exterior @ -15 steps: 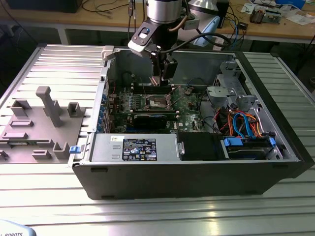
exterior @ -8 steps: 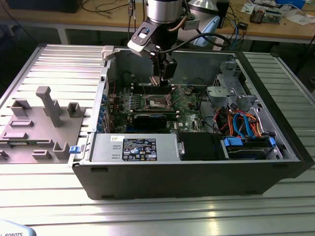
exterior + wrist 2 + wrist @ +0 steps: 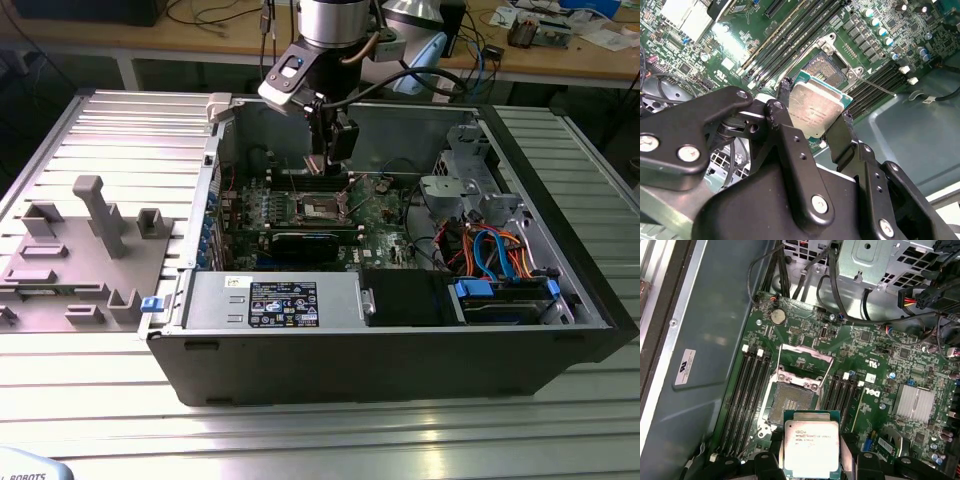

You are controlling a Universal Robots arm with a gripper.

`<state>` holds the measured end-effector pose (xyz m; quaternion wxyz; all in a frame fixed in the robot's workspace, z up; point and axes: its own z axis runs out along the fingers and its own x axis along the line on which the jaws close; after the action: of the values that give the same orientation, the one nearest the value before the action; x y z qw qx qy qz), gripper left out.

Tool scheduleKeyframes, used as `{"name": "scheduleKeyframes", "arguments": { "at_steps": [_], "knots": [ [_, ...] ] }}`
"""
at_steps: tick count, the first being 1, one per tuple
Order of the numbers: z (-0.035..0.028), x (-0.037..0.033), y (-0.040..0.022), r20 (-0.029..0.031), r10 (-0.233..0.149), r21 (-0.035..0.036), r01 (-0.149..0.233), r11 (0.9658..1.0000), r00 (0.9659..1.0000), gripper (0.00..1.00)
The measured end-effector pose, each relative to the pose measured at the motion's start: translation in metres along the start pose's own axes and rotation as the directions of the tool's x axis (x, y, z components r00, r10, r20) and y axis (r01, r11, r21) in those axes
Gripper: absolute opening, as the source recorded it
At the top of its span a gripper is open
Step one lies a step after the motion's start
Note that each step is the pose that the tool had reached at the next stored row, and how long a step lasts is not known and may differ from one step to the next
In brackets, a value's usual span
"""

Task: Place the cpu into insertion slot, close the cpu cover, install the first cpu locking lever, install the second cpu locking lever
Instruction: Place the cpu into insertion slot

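Note:
My gripper (image 3: 325, 165) hangs inside the open computer case, shut on the cpu (image 3: 811, 446), a flat square chip with a dull silver top. Its black fingers (image 3: 784, 90) press on two opposite edges of the cpu (image 3: 815, 107). The insertion slot (image 3: 792, 401) lies bare on the green motherboard just beyond the chip, and the cpu is held above the board close beside it. The cpu cover (image 3: 807, 352), a thin metal frame, stands flipped open at the slot's far side. A thin wire lever (image 3: 875, 86) sticks out beside the slot (image 3: 826, 70).
Memory slots (image 3: 745, 395) flank the slot on both sides. Cables (image 3: 832, 285) and a metal drive cage (image 3: 470, 185) crowd one end of the case (image 3: 380, 345). A heatsink (image 3: 914, 402) sits on the board. A grey fixture (image 3: 95, 250) stands on the table at the exterior view's left.

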<state>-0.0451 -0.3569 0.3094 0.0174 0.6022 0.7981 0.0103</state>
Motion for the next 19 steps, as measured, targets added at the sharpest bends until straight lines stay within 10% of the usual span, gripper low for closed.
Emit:
{"name": "scheduleKeyframes", "arguments": {
  "at_steps": [19],
  "knots": [
    [0.0004,0.0000,0.0000,0.0015,0.041,0.0006,-0.041,0.9992,0.9992,0.54]
  ]
}}
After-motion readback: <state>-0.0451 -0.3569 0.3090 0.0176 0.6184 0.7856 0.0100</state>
